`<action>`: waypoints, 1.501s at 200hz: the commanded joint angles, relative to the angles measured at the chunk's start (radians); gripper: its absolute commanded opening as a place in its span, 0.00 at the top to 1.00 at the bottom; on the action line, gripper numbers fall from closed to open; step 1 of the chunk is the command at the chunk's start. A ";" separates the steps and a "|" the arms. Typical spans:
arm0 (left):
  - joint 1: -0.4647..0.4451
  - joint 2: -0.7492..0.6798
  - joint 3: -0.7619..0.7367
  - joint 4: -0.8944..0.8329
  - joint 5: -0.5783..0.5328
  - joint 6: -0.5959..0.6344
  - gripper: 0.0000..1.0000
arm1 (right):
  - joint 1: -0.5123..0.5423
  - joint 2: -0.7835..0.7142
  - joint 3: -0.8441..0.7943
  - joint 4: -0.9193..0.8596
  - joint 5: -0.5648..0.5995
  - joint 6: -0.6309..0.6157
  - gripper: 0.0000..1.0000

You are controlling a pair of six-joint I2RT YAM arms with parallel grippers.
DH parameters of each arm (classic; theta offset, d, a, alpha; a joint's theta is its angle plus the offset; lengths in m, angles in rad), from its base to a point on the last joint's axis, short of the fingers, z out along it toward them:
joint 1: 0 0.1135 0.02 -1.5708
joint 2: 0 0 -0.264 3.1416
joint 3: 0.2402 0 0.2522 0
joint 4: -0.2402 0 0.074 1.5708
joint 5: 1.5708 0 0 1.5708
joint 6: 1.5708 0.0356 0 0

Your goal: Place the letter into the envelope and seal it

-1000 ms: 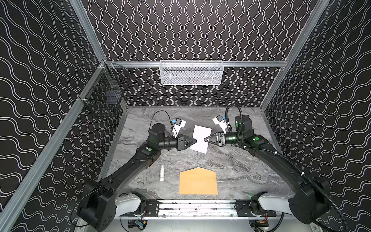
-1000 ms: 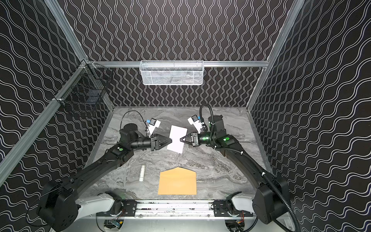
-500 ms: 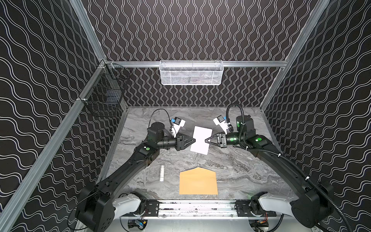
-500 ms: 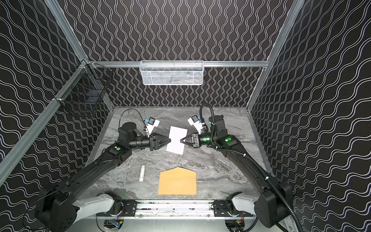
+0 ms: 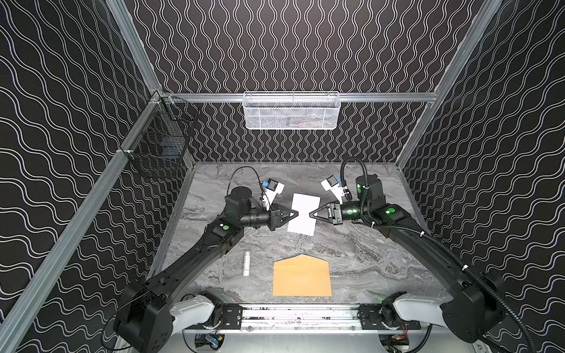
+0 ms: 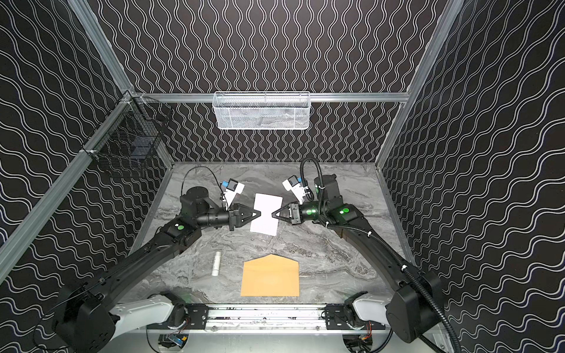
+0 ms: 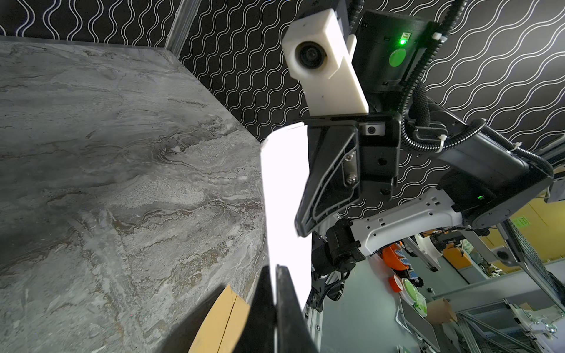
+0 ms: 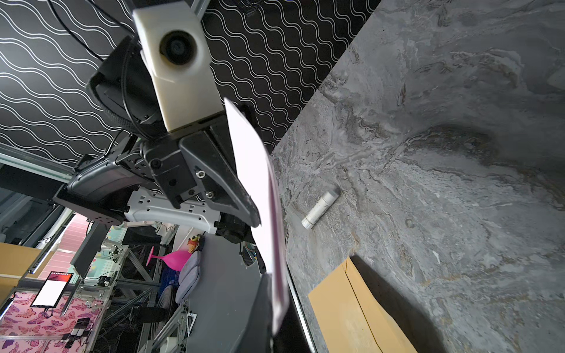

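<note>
Now the plain white rectangular sheet of thin paper, the letter (image 5: 302, 226), is held clear of the grey marbled tabletop (image 5: 367, 250) in the far middle of the scene, gripped at two opposite edges. Its left edge is pinched by the left gripper (image 5: 295, 213), whose jaws are seen closed flat on the paper in the left wrist view. Half a second ago those jaws were still partly apart, just beside that edge. Its right edge is clamped by the right gripper (image 5: 311, 213), likewise closed on the sheet, as it was a second ago. A one-sided hold has thus been made two-sided, and the sheet can be judged ready to be carried with both ends controlled.

Nearer, well apart from the letter, the tan kraft-paper rectangular envelope (image 5: 302, 278) is laid flat at the near middle. Its pointed flap is unfolded towards the far side, so the mouth is taken to face the letter. Nothing has been inserted yet and the flap is not sealed. A small white cylinder (image 5: 246, 263) is left lying just left of the envelope, untouched. Care is likely to be needed, since thin paper between two grips may buckle or tear unless the arms are moved together.
</note>
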 commanded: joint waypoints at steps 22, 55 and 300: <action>0.000 0.004 -0.004 0.047 0.019 -0.023 1.00 | -0.002 -0.030 -0.014 0.060 0.041 0.009 0.70; 0.000 -0.006 -0.017 0.070 0.025 -0.040 1.00 | -0.049 -0.042 -0.025 0.132 0.049 0.044 0.65; 0.003 0.028 -0.119 0.564 0.049 -0.408 1.00 | -0.025 -0.275 -0.410 0.544 0.018 0.381 0.54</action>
